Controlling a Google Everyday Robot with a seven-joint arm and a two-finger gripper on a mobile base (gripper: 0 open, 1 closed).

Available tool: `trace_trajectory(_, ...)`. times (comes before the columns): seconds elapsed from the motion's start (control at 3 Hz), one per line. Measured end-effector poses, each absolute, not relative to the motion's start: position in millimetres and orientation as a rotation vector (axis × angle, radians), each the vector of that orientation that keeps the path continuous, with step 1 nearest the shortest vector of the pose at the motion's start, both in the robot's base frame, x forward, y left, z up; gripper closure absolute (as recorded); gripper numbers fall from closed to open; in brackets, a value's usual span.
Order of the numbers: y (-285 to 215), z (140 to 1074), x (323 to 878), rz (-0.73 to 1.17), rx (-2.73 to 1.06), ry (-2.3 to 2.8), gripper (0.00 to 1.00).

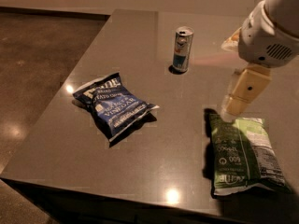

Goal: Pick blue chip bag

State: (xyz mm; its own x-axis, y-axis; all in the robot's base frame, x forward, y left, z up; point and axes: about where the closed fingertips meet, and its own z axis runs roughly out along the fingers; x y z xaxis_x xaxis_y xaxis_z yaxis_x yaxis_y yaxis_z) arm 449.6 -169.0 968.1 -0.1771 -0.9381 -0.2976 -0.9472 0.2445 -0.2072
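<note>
Item: my cream gripper [232,105], over the crinkly light green chip bag's [240,155] top corner. My white arm [268,31] is cut off top right. The bag's print is unreadable.

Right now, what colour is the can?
The can is silver-blue, camera view. The hand hovers by the green bag.
</note>
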Motion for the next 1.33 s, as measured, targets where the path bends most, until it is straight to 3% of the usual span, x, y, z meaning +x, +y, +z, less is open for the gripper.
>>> trace_trajectory(1.33,-28.0,909.5,477.7,0.264,-1.659,2.237,0.00)
